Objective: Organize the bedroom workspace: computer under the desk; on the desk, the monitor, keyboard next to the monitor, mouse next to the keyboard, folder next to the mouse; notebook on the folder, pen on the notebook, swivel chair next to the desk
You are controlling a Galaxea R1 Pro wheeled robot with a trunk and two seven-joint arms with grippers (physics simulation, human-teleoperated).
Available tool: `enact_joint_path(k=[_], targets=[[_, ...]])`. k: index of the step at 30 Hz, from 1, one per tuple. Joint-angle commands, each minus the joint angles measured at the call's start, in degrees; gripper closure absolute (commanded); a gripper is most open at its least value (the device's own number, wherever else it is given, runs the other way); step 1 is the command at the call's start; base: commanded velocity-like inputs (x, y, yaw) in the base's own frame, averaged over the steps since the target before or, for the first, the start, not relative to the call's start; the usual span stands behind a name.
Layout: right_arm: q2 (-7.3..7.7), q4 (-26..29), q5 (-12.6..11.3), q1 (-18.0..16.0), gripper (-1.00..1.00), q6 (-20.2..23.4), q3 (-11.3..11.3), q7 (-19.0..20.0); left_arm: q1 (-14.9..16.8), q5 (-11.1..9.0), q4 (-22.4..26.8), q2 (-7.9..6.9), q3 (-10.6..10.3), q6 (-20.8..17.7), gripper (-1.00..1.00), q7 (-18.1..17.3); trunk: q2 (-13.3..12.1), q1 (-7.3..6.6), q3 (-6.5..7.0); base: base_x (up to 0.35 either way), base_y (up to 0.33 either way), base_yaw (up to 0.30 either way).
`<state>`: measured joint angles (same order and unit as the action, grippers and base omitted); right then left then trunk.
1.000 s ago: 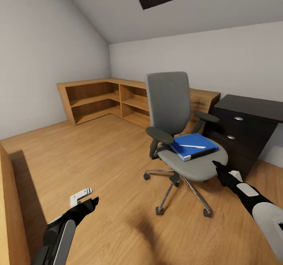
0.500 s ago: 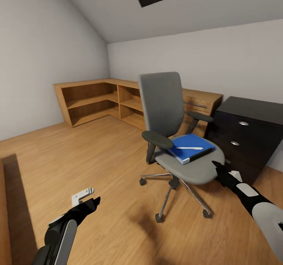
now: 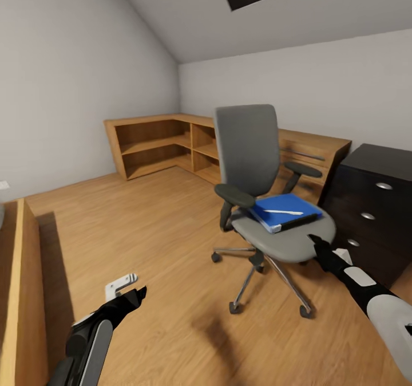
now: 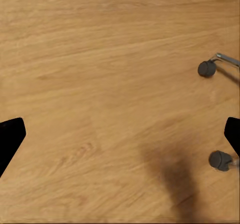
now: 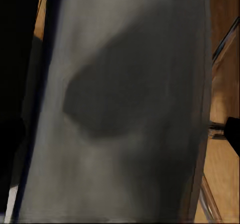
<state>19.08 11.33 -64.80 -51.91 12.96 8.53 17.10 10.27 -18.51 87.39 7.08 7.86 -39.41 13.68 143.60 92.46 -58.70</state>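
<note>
- Floor (image 3: pixel 143 225) of wooden boards takes up most of your head view, with low wooden shelving (image 3: pixel 166 145) along the far wall.
- Desk: you see only the black drawer unit (image 3: pixel 372 203) with silver knobs, to the right of the chair and near it.
- Your swivel chair (image 3: pixel 252 157) stands on its star base with its seat front towards your right arm; it rolls, so a push at the seat edge could send it away or turn it.
- The folder (image 3: pixel 280 209) lies flat on the seat, with the pen (image 3: pixel 283 212) loose on top. Tilt the folder as you lift and the pen will likely roll off to the floor.
- Your right gripper (image 3: pixel 316 243) sits at the seat's front edge; the right wrist view shows fingertips far apart, holding nothing, with grey seat cloth close ahead.
- Your left gripper (image 3: pixel 136 294) hangs low over bare floor, spread wide and empty, well apart from the chair's casters (image 4: pixel 206 68).
</note>
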Motion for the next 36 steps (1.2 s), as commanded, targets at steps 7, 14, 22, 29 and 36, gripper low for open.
enact_joint_path(k=[7,14,22,29,36], targets=[[0.0,0.0,-0.22,-0.04,-1.0,0.47,0.52,0.21,0.02,-0.63,0.06,0.04,0.05,-0.23,-1.0,0.45,0.03,-0.04,-0.05,-0.302,-0.026,0.021],[-0.08,0.0,-0.3,-0.04,-1.0,0.48,0.52,0.19,0.01,-0.57,-0.44,0.04,0.0,-0.23,-1.0,0.47,0.03,-0.04,-0.05,-0.246,-0.128,0.001],[-0.14,0.09,-0.24,-0.04,-1.0,0.4,0.43,0.21,0.03,-0.56,-0.62,0.04,-0.03,-0.23,-1.0,0.47,0.03,-0.04,-0.05,-0.052,-0.034,0.0],[-2.33,0.08,0.05,-0.04,-1.0,0.4,0.34,0.29,0.04,-0.48,-0.72,-0.01,-2.06,-0.23,-1.0,0.47,0.03,-0.04,-0.05,0.043,-0.002,0.0],[-4.09,0.01,0.24,-0.02,-1.0,0.4,0.19,0.29,0.03,4.73,-5.43,0.01,-8.51,-0.23,-1.0,0.68,0.03,-0.04,-0.05,0.094,-0.008,0.0]])
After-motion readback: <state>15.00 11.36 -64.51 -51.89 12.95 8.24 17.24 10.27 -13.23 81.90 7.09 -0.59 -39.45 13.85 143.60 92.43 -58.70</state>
